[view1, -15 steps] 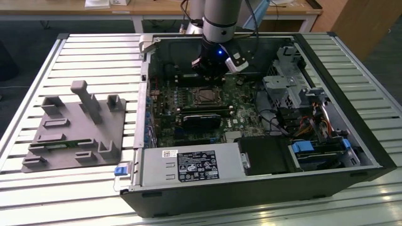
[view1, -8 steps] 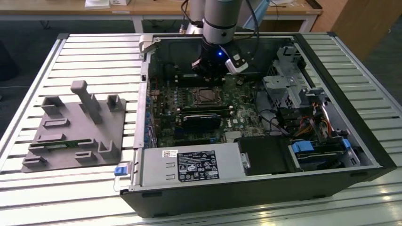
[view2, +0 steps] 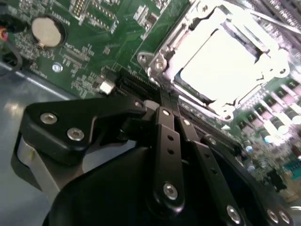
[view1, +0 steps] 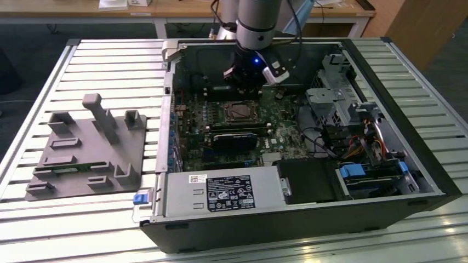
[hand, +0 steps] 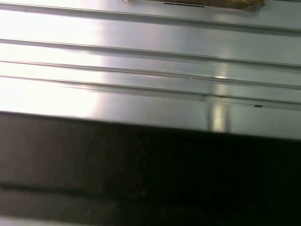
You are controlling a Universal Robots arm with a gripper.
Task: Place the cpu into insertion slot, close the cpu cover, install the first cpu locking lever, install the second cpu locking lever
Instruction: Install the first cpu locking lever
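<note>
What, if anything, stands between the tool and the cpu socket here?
Nothing visible does. In the second wrist view the tool sits beside the insertion slot, with its fingertips over the black memory slots; the cpu already lies in the socket.

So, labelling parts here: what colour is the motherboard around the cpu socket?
Green, clearest in the second wrist view: the motherboard.
</note>
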